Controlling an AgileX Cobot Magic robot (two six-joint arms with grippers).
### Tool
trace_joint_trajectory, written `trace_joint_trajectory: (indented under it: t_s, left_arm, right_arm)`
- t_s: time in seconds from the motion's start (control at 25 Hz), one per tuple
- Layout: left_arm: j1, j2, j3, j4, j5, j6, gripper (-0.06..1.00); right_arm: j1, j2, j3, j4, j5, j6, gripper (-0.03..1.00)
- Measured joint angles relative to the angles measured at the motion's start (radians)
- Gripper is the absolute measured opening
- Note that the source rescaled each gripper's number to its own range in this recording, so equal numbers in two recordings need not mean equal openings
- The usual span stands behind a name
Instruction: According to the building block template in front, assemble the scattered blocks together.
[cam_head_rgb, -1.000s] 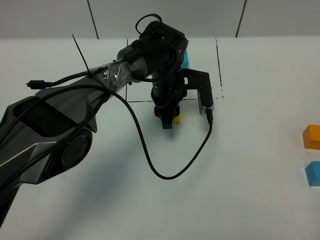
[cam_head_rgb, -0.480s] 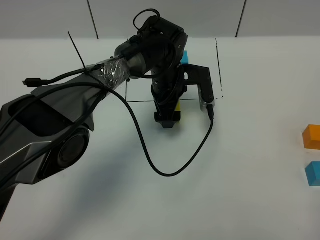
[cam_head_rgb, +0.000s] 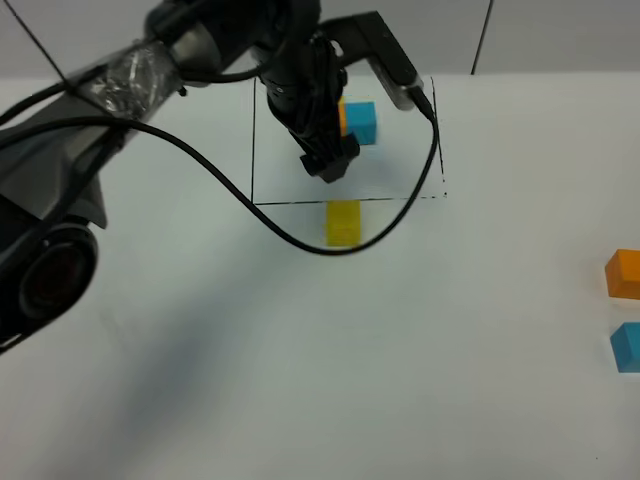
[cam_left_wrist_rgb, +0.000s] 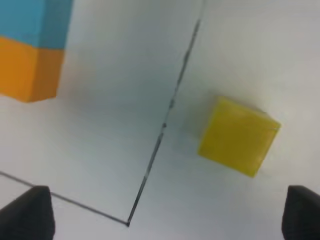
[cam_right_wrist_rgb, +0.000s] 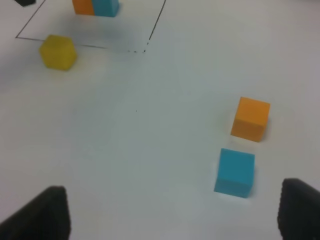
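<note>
Now, left gripper (cam_head_rgb: 328, 162) released over the template (cam_head_rgb: 360, 122), yellow block (cam_head_rgb: 343, 222) lying just below its outline (cam_head_rgb: 290, 204) mid-frame, the spread right gripper (cam_right_wrist_rgb: 175, 215) should square onto the far-right orange block (cam_head_rgb: 624, 273).

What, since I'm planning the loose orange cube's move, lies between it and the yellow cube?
Nothing on the table: the right wrist view shows it bare between the orange cube and the yellow cube. A black cable loops close by.

1 yel. cube (cam_right_wrist_rgb: 58, 51), 2 org. cubes (cam_right_wrist_rgb: 251, 118) (cam_right_wrist_rgb: 82, 6), 2 blue cubes (cam_right_wrist_rgb: 235, 172) (cam_right_wrist_rgb: 105, 7).
</note>
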Motion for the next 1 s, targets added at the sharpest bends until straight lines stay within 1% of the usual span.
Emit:
trace_joint_trajectory:
  t_s: [0.08, 0.2, 0.44, 0.52, 0.68, 0.76, 0.84, 1.0]
  left_arm:
    - [0.046, -0.040, 0.041, -0.033, 0.000, -0.032, 0.97]
    - [0.120, -0.104, 0.146, -0.086, -0.001, -0.070, 0.97]
    - [0.285, -0.260, 0.456, -0.183, -0.002, -0.109, 0.97]
    - [0.345, -0.334, 0.560, -0.208, -0.002, -0.112, 0.97]
    - [0.433, -0.525, 0.764, -0.245, -0.013, -0.116, 0.97]
    - [0.463, -0.641, 0.858, -0.249, -0.062, -0.134, 0.96]
    - [0.483, -0.778, 0.959, -0.247, -0.123, -0.176, 0.96]
    - [0.487, -1.053, 1.144, -0.222, -0.229, -0.258, 0.94]
  right_arm:
    - [0.000, 0.000, 0.000, 0.000, 0.000, 0.000, 0.71]
    - [0.000, 0.000, 0.000, 0.000, 0.000, 0.000, 0.71]
    - [0.000, 0.000, 0.000, 0.000, 0.000, 0.000, 0.71]
    - [0.000, 0.000, 0.000, 0.000, 0.000, 0.000, 0.71]
    - [0.000, 0.000, 0.000, 0.000, 0.000, 0.000, 0.71]
    - [0.000, 0.000, 0.000, 0.000, 0.000, 0.000, 0.71]
    - [0.000, 0.000, 0.000, 0.000, 0.000, 0.000, 0.71]
    - [0.000, 0.000, 0.000, 0.000, 0.000, 0.000, 0.71]
